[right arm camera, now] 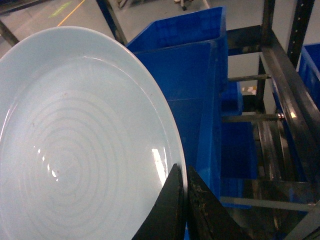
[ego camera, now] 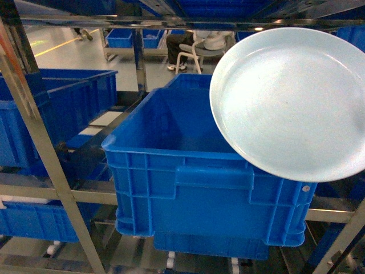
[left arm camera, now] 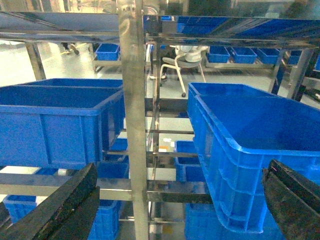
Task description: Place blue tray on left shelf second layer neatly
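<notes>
- The white plate [ego camera: 291, 103] was up in the air on my right side, tilted steeply with its inner face toward the head camera, hanging over the right rear part of the big blue crate [ego camera: 199, 188] that sat on the steel shelf [ego camera: 51, 171].
- My right gripper [right arm camera: 184, 200] was clamped on the plate's rim: in the right wrist view one finger lay on the inside face and the other behind the edge, with the rim pinched between them at the bottom of the frame.
- I judged the plate stiff and fairly light, but glossy and smooth, so a thin edge pinch like that could slip or swing. It looked like a hard dish, so I'd treat it as breakable against the steel rails.
- I reckoned the rim was the only sensible place to hold; the low lip gave the fingers little to bite on.
- The plate spread up and left from the fingers, nearly all its weight off to one side of the grip.
- My left gripper [left arm camera: 180, 200] was released, its fingers spread wide and holding nothing, facing a shelf post [left arm camera: 134, 120] between two crates.
</notes>
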Robot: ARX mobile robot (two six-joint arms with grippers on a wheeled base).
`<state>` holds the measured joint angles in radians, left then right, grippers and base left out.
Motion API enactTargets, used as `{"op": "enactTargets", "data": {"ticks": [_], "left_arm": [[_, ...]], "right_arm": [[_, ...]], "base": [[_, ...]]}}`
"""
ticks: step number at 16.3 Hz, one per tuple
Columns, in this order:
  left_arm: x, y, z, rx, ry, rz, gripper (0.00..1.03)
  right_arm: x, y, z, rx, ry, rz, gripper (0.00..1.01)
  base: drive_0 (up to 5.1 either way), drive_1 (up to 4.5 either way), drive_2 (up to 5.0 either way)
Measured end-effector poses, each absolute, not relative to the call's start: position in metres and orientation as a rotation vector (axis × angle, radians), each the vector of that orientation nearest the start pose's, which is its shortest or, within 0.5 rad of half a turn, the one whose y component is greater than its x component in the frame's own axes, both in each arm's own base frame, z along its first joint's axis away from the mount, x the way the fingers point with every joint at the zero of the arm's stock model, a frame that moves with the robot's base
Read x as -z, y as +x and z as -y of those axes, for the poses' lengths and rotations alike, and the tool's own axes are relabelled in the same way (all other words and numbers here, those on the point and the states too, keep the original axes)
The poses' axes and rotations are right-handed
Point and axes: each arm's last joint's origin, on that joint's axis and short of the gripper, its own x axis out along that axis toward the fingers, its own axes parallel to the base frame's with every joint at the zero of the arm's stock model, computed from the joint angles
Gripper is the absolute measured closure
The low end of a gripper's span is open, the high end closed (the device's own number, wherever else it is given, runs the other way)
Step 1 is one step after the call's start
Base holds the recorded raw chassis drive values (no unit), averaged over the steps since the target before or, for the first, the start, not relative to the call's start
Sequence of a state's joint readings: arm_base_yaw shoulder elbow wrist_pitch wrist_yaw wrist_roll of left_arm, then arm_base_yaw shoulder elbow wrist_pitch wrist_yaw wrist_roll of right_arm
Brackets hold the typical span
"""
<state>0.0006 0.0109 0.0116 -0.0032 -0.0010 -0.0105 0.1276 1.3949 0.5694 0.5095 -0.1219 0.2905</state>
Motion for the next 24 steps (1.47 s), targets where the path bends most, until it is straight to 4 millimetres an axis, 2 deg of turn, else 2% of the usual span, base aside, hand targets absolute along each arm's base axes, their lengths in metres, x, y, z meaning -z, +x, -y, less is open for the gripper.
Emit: {"op": "enactTargets", "data": {"ticks": [3,8,13,17,18,19,20,21,22,24], "left_arm": [[-0.166,0.098,0.0,-0.002,-0.01,-0.002,0.05],[-0.166,0.098,0.0,-0.002,-0.01,-0.002,0.05],[-0.166,0.098,0.0,-0.002,-0.011,-0.002,0.05],[-0.166,0.098,0.0,-0.002,-0.01,-0.002,0.05],[-0.166,0.098,0.0,-0.002,-0.011,-0.002,0.05],[-0.166,0.098,0.0,-0.002,-0.01,-0.002,0.05],[-0.166,0.098,0.0,-0.002,-0.01,-0.002,0.05],[-0.166,0.098,0.0,-0.002,-0.011,-0.002,0.05],[-0.166,0.098,0.0,-0.002,-0.01,-0.003,0.05],[-0.166,0.098,0.0,-0.001,-0.01,-0.002,0.05]], "right_arm": [[-0.188,0.29,-0.045,-0.173,0.265,-0.327,0.99],[-0.202,0.317,-0.053,-0.137,0.288,-0.244,0.99],[-0.192,0.328,-0.077,-0.127,0.291,-0.3,0.99],[-0.18,0.339,-0.078,-0.068,0.318,-0.28,0.99],[-0.179,0.341,-0.078,-0.065,0.321,-0.26,0.95],[-0.18,0.342,-0.078,-0.068,0.333,-0.219,0.83],[-0.181,0.341,-0.078,-0.071,0.342,-0.202,0.75],[-0.18,0.327,-0.074,-0.081,0.365,-0.191,0.61],[-0.178,0.312,-0.072,-0.085,0.374,-0.208,0.52],[-0.177,0.263,-0.077,-0.158,0.375,-0.264,0.29]], "base": [[0.0,0.0,0.0],[0.0,0.0,0.0],[0.0,0.0,0.0],[0.0,0.0,0.0],[0.0,0.0,0.0],[0.0,0.0,0.0],[0.0,0.0,0.0],[0.0,0.0,0.0],[0.0,0.0,0.0],[0.0,0.0,0.0]]}}
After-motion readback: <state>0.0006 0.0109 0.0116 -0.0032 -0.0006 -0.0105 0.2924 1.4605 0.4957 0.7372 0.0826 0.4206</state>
